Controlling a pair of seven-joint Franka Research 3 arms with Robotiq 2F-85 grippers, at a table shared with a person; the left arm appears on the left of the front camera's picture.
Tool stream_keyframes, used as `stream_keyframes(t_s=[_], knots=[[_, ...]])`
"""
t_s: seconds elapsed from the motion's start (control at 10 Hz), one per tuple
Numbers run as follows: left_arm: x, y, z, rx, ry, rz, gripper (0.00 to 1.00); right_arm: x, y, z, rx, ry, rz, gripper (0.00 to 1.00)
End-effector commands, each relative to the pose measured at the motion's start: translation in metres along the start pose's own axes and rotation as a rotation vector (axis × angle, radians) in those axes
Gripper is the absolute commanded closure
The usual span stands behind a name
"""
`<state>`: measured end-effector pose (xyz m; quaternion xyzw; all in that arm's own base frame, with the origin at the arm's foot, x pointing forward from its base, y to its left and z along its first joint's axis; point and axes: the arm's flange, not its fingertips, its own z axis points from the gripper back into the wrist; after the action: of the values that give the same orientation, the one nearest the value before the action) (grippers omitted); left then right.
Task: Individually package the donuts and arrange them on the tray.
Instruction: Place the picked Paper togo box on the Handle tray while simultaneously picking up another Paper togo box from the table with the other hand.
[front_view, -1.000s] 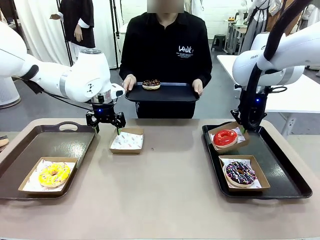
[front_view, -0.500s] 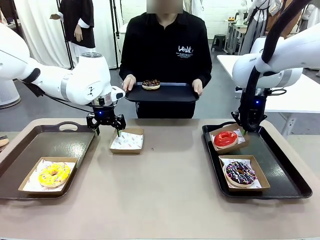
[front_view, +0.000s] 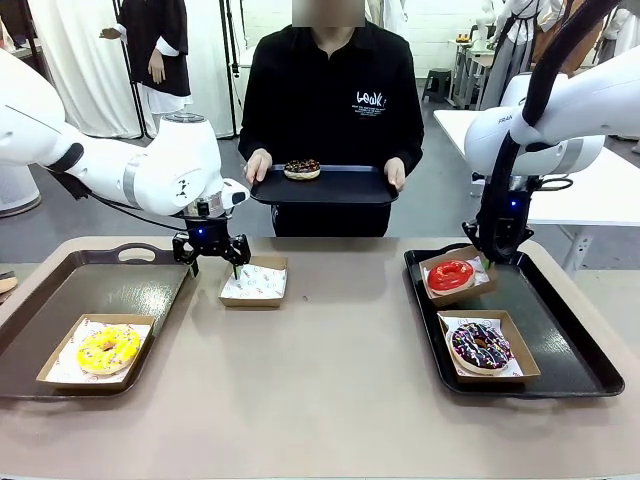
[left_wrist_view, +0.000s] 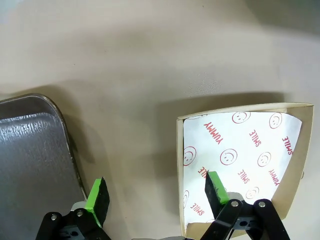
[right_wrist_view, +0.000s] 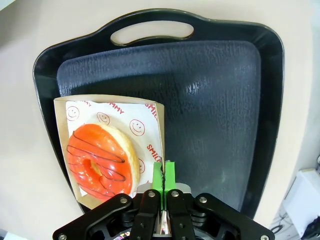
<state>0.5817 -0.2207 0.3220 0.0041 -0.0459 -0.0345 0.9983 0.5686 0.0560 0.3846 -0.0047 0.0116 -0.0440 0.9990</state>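
A glossy red donut (front_view: 450, 275) (right_wrist_view: 102, 160) lies in a paper-lined box at the back of the right tray (front_view: 580, 345). My right gripper (front_view: 497, 252) (right_wrist_view: 164, 176) is shut on that box's right wall. In front of it sits the sprinkled chocolate donut (front_view: 481, 345) in its own box. The yellow donut (front_view: 108, 348) rests boxed on the left tray (front_view: 120, 285). My left gripper (front_view: 212, 257) (left_wrist_view: 157, 195) hangs open over the left wall of an empty lined box (front_view: 254, 281) (left_wrist_view: 240, 160), one finger inside and one outside. The person holds a black tray (front_view: 340, 188) with the plain chocolate donut (front_view: 302, 168).
The left tray's corner (left_wrist_view: 30, 160) lies close beside my left gripper's outer finger (left_wrist_view: 98, 200). Bare tabletop (front_view: 330, 380) stretches between the two trays. The right tray has free floor (right_wrist_view: 210, 100) beside the red donut's box.
My left gripper has drifted a little down toward the empty box. The red donut's box, tilted up at its held edge before, now lies flatter.
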Motion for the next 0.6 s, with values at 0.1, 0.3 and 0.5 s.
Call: stream_keyframes(t_s=[0.1,0.3,0.5], knots=[[0.0032,-0.0045,-0.0024,-0.008,-0.009,0.022,0.00,0.0072,0.0043,-0.0014,-0.002,-0.009,-0.025,0.99],[0.0036,-0.0046,-0.0046,-0.011,-0.002,0.015,0.00,0.0083,0.0055,-0.0031,0.006,-0.009,-0.022,0.99],[0.0037,-0.0050,-0.0056,-0.014,0.003,0.007,0.00,0.0102,0.0066,-0.0076,0.008,-0.003,-0.023,0.99]])
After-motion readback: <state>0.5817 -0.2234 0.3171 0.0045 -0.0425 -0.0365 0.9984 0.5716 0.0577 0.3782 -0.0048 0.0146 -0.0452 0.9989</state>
